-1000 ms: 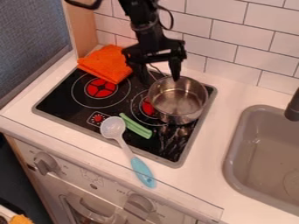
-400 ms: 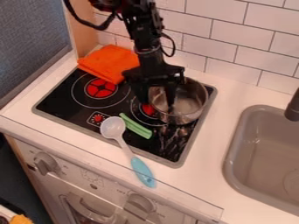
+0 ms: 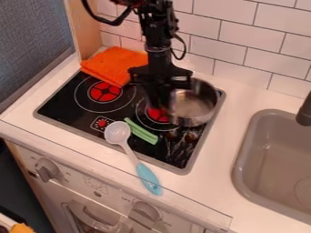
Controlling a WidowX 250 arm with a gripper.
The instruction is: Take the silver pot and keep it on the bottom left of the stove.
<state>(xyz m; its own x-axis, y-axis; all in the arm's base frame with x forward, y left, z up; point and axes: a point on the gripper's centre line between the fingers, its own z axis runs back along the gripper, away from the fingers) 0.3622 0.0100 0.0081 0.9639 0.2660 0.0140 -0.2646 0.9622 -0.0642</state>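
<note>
The gripper (image 3: pixel 160 103) hangs over the middle of the stove, at the left side of the silver pot (image 3: pixel 195 107). Its fingers are close together, shut on the pot's left wall, and they cover that part of the rim. The pot is slightly tilted over the right part of the black stove (image 3: pixel 76 104), near its back right corner.
An orange cloth (image 3: pixel 113 64) lies at the stove's back left corner. Green toy sticks (image 3: pixel 141 131) lie left of the pot, toward the front. A blue-handled spoon (image 3: pixel 135 157) crosses the front edge. The sink (image 3: pixel 244 159) is at right.
The gripper came down and its fingers drew together at the pot's left wall. The pot has tilted a little, its left side shifting right. The cloth, sticks and spoon stayed put.
</note>
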